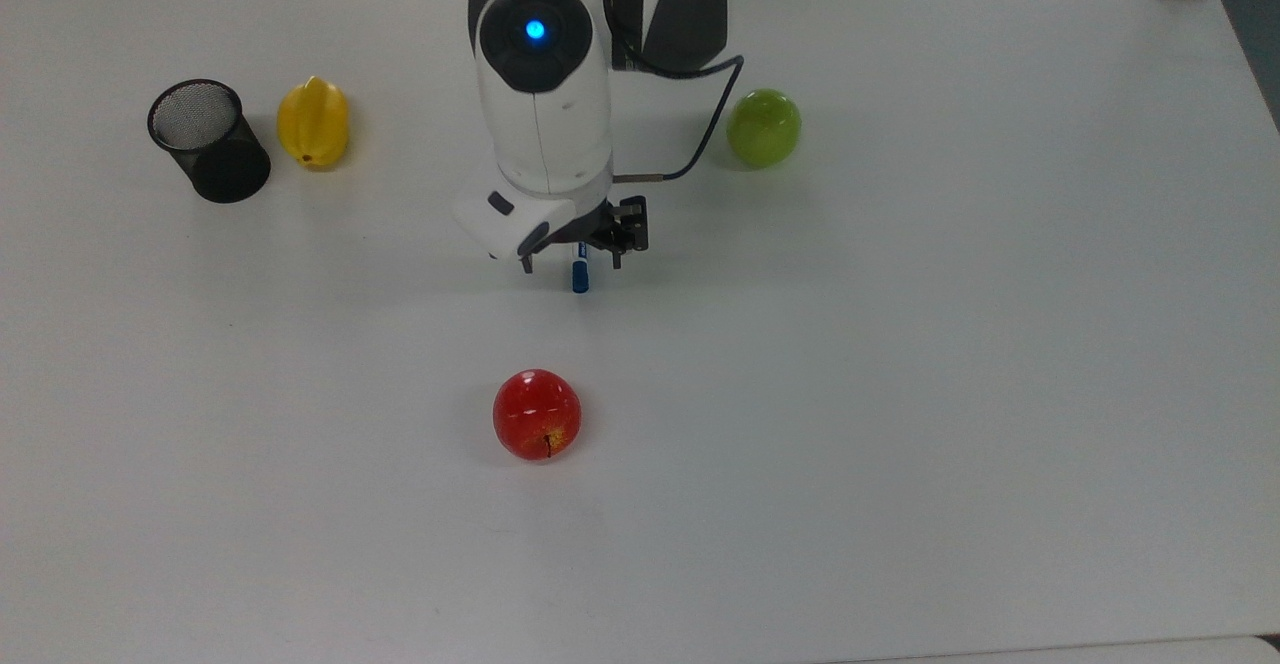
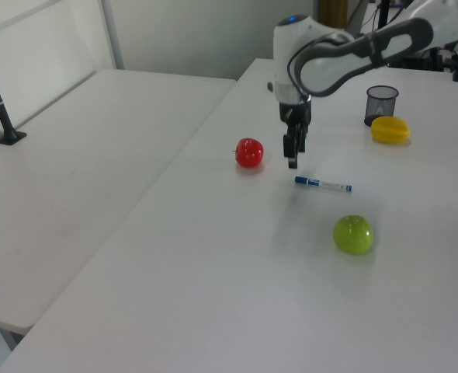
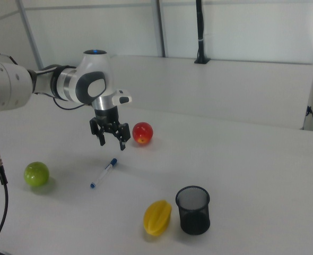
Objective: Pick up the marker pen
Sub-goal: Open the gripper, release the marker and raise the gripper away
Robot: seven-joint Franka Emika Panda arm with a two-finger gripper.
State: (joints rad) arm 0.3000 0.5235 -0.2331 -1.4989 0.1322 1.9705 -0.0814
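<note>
marker pen (image 3: 104,173) lies flat on the tabletop (image 1: 950,364), loose – blue cap end toward the red apple (image 1: 537,414) in the top view, white barrel running back under the wrist. in the right view it sits between the green apple (image 3: 36,173) and the red apple, well apart from both

gripper (image 3: 110,137) hangs above the cap end, clear of the tabletop. fingers (image 3: 123,142) are spread wide in the right view, holding nothing and touching nothing; the pen is just below and a little toward the right view's bottom

risks from here, as i judge them:
- you're lined up over the cap end, not the barrel's middle – close there and the pen is likely to tip or swing out as you lift
- the barrel is slim and round on a smooth tabletop; if one finger meets it first it will roll or skid away
- come down too far and the fingertips hit the tabletop before closing; too shallow and they close over the top of the pen
- check that the spread runs across the barrel, not along it – from these angles i can't be sure

yellow fruit (image 1: 313,122) and black mesh cup (image 1: 208,140) stand well off to the top view's left, out of the way
</note>
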